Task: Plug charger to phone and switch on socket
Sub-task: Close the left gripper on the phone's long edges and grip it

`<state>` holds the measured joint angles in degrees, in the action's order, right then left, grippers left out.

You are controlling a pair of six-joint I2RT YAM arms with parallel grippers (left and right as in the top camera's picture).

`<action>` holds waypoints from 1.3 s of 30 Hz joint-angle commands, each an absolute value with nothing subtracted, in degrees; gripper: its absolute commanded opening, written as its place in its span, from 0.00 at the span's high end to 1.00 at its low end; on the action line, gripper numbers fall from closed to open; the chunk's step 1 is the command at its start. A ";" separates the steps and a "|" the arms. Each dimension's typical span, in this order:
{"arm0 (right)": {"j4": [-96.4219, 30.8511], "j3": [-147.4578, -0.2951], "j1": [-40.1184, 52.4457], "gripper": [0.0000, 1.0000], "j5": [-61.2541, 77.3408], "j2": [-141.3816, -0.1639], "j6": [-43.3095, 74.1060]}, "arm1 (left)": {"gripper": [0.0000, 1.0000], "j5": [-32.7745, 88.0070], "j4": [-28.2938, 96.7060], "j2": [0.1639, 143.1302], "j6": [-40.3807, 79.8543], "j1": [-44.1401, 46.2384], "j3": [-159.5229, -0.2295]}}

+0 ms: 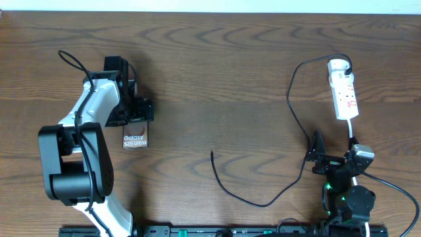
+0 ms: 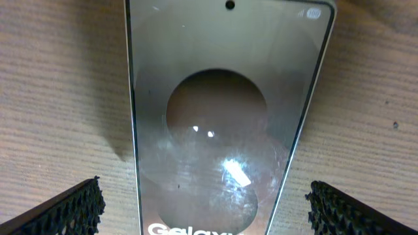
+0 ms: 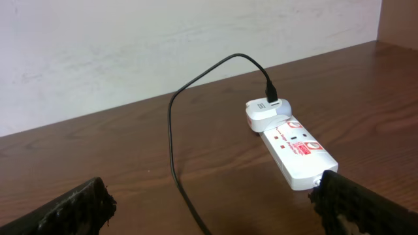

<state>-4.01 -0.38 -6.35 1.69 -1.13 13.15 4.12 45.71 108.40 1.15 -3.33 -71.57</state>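
We see a dark wooden table (image 1: 217, 72) from above. The left gripper (image 2: 206, 207) is spread wide, its fingers (image 2: 65, 210) either side of the phone (image 2: 222, 111) without touching it; the phone lies flat, face up, at the table's left. The right gripper (image 3: 212, 207), at the near right edge, is likewise released and holds nothing. The charger (image 3: 171, 140) cable loops from its white adapter (image 1: 337, 65), plugged into the socket (image 1: 346, 99) at far right, to a free plug tip (image 1: 212, 153) lying mid-table, well apart from the phone.
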 commanded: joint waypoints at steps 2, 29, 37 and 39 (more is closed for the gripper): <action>-4.25 -0.34 -5.80 0.01 1.63 -1.10 12.60 | 0.02 3.18 44.12 109.10 -0.97 -3.46 -69.65; -4.25 -0.34 -5.80 0.01 1.63 -1.10 12.60 | 0.02 2.79 40.12 109.10 -2.96 -3.46 -66.35; -4.25 -0.34 -5.80 0.01 1.63 -1.10 12.60 | 0.02 2.76 38.06 109.10 -2.98 -3.46 -63.81; -4.25 -0.34 -5.80 0.01 1.63 -1.10 12.60 | 0.02 2.74 38.02 109.10 -3.01 -3.46 -63.81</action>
<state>-4.01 -0.38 -6.35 1.69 -1.13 13.15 3.51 38.26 108.22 -2.24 -3.31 -65.32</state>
